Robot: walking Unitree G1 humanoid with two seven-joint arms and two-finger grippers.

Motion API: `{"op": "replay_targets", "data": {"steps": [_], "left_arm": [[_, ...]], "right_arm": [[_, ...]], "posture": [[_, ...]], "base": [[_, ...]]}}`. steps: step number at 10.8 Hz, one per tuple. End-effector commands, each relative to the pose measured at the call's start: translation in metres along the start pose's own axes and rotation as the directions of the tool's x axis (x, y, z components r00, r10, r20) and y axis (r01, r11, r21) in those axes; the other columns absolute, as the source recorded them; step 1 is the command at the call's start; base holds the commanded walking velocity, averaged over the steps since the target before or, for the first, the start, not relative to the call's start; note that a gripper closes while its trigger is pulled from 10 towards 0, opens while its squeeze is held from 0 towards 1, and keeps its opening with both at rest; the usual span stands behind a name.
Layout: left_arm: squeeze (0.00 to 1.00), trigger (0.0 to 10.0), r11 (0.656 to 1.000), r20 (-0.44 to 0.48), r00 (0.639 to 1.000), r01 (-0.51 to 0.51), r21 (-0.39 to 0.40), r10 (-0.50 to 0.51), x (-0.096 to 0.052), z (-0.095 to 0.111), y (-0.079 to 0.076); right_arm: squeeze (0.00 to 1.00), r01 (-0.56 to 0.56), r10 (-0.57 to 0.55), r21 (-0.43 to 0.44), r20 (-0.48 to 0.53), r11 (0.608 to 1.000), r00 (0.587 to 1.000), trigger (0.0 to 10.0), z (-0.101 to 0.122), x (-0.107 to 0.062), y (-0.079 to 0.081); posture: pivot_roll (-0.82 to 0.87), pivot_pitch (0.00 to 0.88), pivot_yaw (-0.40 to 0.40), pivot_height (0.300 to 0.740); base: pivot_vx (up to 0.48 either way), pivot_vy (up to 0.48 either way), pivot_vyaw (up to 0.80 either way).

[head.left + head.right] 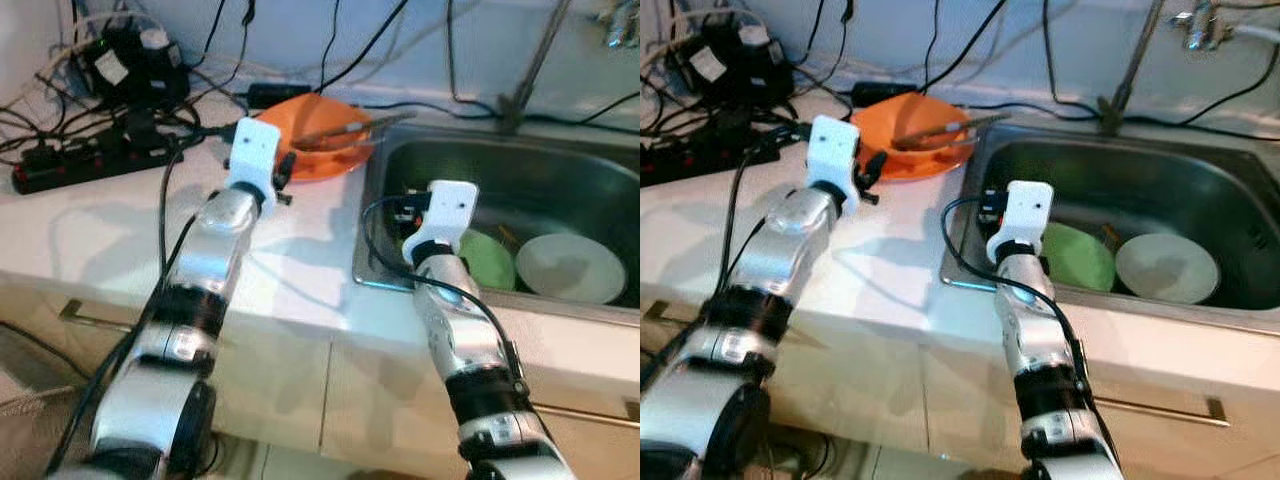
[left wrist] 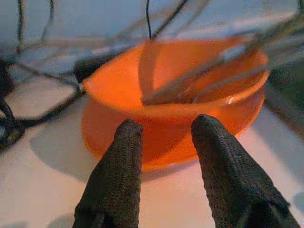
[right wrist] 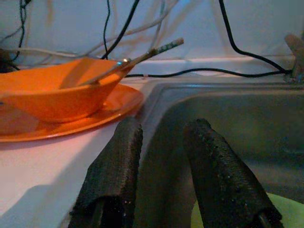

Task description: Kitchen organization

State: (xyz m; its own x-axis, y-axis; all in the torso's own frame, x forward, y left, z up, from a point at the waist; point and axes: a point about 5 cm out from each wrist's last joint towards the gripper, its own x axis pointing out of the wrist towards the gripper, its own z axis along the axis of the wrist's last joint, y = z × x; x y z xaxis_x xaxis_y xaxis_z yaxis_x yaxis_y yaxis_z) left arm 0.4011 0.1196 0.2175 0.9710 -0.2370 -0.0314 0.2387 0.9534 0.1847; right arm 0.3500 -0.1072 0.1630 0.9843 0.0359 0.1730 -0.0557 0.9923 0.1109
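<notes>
Left eye view shows a white counter [image 1: 300, 250] with an orange bowl [image 1: 320, 135] on an orange plate [image 1: 325, 165] in the upper middle of the frame, just beside the steel sink [image 1: 400, 160] at right. The left gripper [image 2: 164, 130] hovers close before the bowl, fingers spread and holding nothing. The left wrist view adds what the head cameras blur: metal utensils [image 2: 204, 78] lean inside the bowl. The right gripper [image 3: 161, 128] hangs over the sink's near left edge, fingers parted and empty. In the sink's lower right lie a green plate [image 1: 490, 260] and a pale plate [image 1: 570, 268], side by side. A black power strip [image 1: 80, 165] with tangled cables [image 1: 130, 70] sits at upper left.
</notes>
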Motion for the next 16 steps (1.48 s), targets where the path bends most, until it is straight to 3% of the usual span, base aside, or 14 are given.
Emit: {"op": "replay_targets", "data": {"steps": [1, 3, 6, 9, 10, 11, 14, 15, 16], "left_arm": [[0.00, 10.0, 1.000, -0.012, 1.000, 0.014, -0.003, -0.014, 0.004, 0.005, 0.000], [0.00, 10.0, 0.999, -0.077, 0.997, 0.010, -0.051, -0.014, 0.012, 0.004, -0.002], [0.00, 10.0, 0.986, -0.071, 0.997, 0.010, -0.167, -0.022, 0.022, 0.020, -0.003], [0.00, 10.0, 0.979, -0.093, 0.996, -0.011, -0.204, -0.008, 0.024, 0.019, 0.000], [0.92, 10.0, 0.977, -0.103, 0.995, -0.027, -0.211, 0.005, 0.023, 0.015, 0.003], [1.00, 10.0, 0.978, -0.110, 0.994, -0.037, -0.207, 0.014, 0.022, 0.012, 0.005], [1.00, 10.0, 0.975, -0.097, 0.995, -0.053, -0.217, 0.033, 0.023, 0.013, 0.007], [0.95, 10.0, 0.976, -0.087, 0.996, -0.042, -0.214, 0.024, 0.023, 0.015, 0.006], [0.00, 10.0, 0.978, -0.088, 0.996, -0.034, -0.206, 0.016, 0.023, 0.015, 0.005]], "right_arm": [[0.00, 0.012, -0.012, 0.006, -0.004, 1.000, 1.000, 10.0, 0.000, -0.003, -0.002], [0.00, 0.017, -0.016, 0.008, -0.014, 1.000, 1.000, 10.0, -0.002, -0.007, -0.001], [0.00, 0.017, -0.016, 0.016, -0.022, 1.000, 1.000, 10.0, -0.002, -0.015, 0.003], [0.00, 0.028, -0.027, 0.014, -0.038, 1.000, 0.999, 10.0, -0.001, -0.028, 0.000], [0.00, 0.031, -0.030, 0.012, -0.050, 0.999, 0.998, 10.0, -0.002, -0.034, -0.001], [0.00, 0.029, -0.028, 0.011, -0.061, 1.000, 0.998, 10.0, -0.002, -0.039, -0.002], [0.00, 0.005, -0.003, 0.028, -0.074, 1.000, 0.997, 10.0, 0.001, -0.043, 0.009], [0.00, -0.006, 0.009, 0.037, -0.082, 0.999, 0.997, 10.0, 0.002, -0.046, 0.013], [0.00, -0.013, 0.016, 0.039, -0.091, 0.999, 0.996, 10.0, 0.000, -0.048, 0.015]], "posture": [[0.09, 0.106, 0.035, 0.740], [0.08, 0.129, 0.046, 0.740], [0.06, 0.154, 0.059, 0.740], [0.03, 0.201, 0.060, 0.740], [0.02, 0.220, 0.055, 0.740], [0.02, 0.235, 0.047, 0.740], [0.00, 0.247, 0.045, 0.740], [0.00, 0.249, 0.045, 0.740], [0.00, 0.250, 0.046, 0.740]], "base": [[0.000, 0.000, 0.00], [0.000, 0.000, 0.00], [0.000, 0.000, 0.00], [0.000, 0.000, 0.00], [0.000, 0.000, 0.00], [0.000, 0.000, 0.00], [0.000, 0.000, 0.00], [0.000, 0.000, 0.00], [0.000, 0.000, 0.00]]}}
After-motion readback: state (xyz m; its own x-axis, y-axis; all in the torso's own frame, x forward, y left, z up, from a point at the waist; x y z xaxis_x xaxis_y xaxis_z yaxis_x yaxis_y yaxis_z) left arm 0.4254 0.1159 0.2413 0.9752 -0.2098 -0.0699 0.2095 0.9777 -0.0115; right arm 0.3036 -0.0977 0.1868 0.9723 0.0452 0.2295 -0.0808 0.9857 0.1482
